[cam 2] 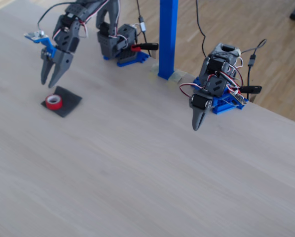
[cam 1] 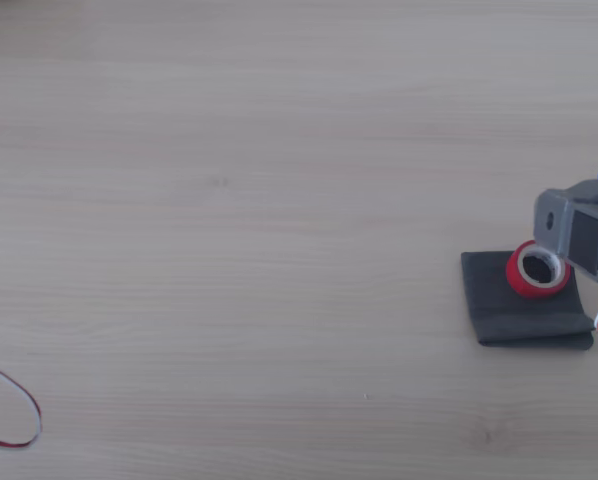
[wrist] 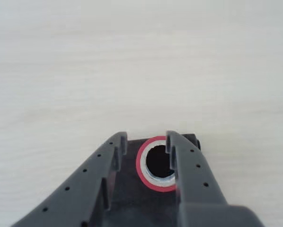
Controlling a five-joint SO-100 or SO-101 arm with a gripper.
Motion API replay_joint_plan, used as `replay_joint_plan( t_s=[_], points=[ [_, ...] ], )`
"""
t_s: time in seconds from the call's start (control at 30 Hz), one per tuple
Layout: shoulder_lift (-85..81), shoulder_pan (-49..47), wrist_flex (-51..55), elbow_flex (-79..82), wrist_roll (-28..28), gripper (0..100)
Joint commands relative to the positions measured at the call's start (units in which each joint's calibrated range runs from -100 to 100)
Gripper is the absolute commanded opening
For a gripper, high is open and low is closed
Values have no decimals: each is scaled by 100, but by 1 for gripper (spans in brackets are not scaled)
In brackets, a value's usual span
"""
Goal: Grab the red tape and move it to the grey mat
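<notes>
Leftmost in the fixed view, the grey plastic two-finger hand (cam 2: 49, 83) hangs above the pale wood-grain counter (cam 2: 137, 163) with its fingers parted and nothing between them. Just below it lies the small ring-shaped roll of red tape (cam 2: 53, 101) with a whitish core, flat on the dark grey square cloth mat (cam 2: 68, 104) — toward the mat's left corner, clear of the fingers. Further right stands a blue upright post (cam 2: 167, 37), and right of that a second grey arm on a blue base (cam 2: 217, 84), its fingers closed and pointing down.

From the wrist camera, the two dark fingers (wrist: 103, 161) frame the tape (wrist: 142, 163) from above, the right finger overlapping the roll's edge. The other view shows a thin red-and-white wire loop (cam 1: 19, 410) at far left and the tape (cam 1: 524, 280) on the mat's (cam 1: 504, 305) upper right part.
</notes>
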Motion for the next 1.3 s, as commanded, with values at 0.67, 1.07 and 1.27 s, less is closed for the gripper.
replay_joint_plan(
  t_s=[0.67,1.07,1.27],
  points=[
    [-4623,-37,-22,3365,-1,2],
    [-6424,44,-5,5145,-168,2],
    [-7005,170,631,5416,-174,2]
  ],
)
